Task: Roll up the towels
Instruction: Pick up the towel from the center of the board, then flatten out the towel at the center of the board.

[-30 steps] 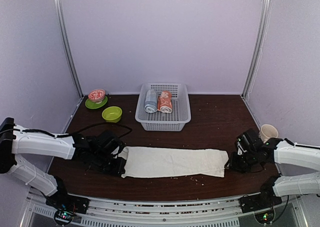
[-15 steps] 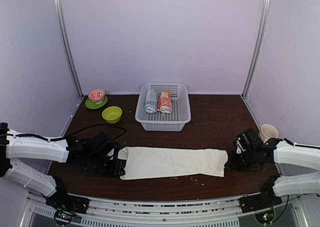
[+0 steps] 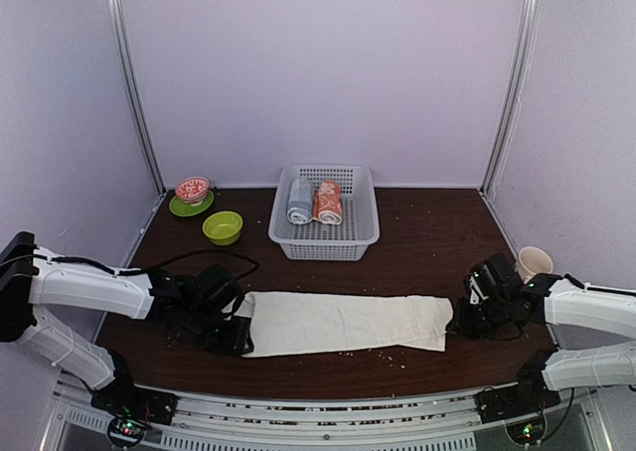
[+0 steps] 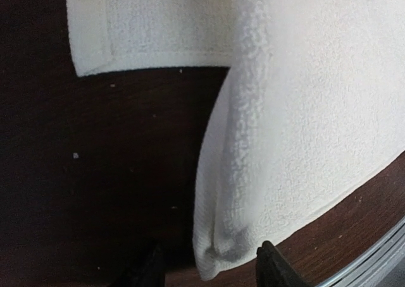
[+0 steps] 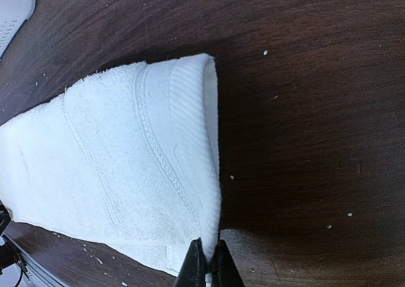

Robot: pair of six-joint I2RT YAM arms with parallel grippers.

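Dark brown wooden table point(image 3: 427, 237), its surface dotted with pale crumbs, enclosed on three sides by plain lilac-white walls point(image 3: 328, 74). Slim metal posts point(image 3: 134, 93) stand at the two rear corners, and a ribbed aluminium rail point(image 3: 318, 416) runs along the near edge. Lighting is soft and even.

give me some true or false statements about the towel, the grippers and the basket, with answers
1. The cream towel lies as a long strip on the table. True.
2. The right gripper is open, clear of the towel. False: it is shut on the towel's right edge.
3. The basket holds a grey-blue rolled towel and an orange rolled towel. True.
4. The left gripper is clamped shut. False: its fingers stand apart, the towel's corner between them.
5. The green bowl sits in the basket. False: it stands on the table, left of the basket.
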